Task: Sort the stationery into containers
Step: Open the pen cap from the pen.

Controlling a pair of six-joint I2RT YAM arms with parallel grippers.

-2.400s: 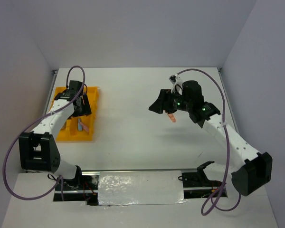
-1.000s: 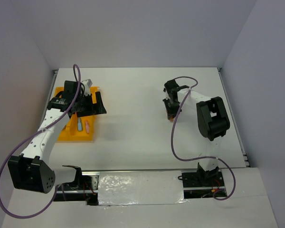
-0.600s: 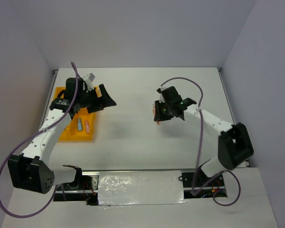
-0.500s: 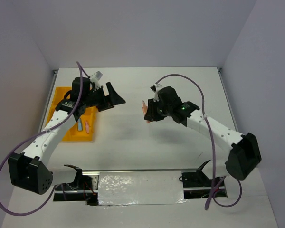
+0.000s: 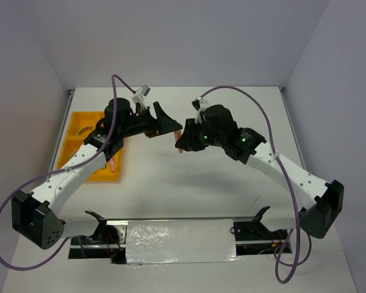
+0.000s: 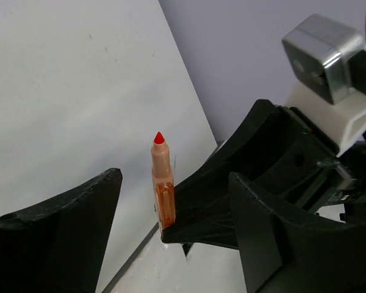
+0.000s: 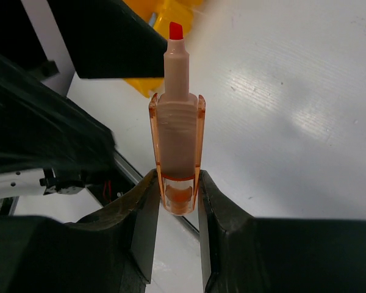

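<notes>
An orange marker with a red tip (image 7: 177, 134) stands upright between the fingers of my right gripper (image 7: 177, 183), which is shut on its lower end. Above the middle of the table, the marker (image 5: 179, 135) and right gripper (image 5: 184, 141) meet my left gripper (image 5: 165, 122). In the left wrist view the marker (image 6: 162, 183) stands between the open left gripper's (image 6: 174, 183) two fingers, touching neither. The yellow-orange tray (image 5: 73, 143) lies at the far left, partly under the left arm. A pale ring (image 5: 81, 130) lies in one of its compartments.
White walls close the table on three sides. The arm bases and a foil-covered strip (image 5: 180, 241) sit along the near edge. Purple cables loop above both arms. The left arm stretches from the near left corner over the tray (image 7: 147, 86).
The left gripper has swung right, away from the tray, to the table's middle. The right gripper has carried the marker left to meet it. The left jaws have narrowed a little.
</notes>
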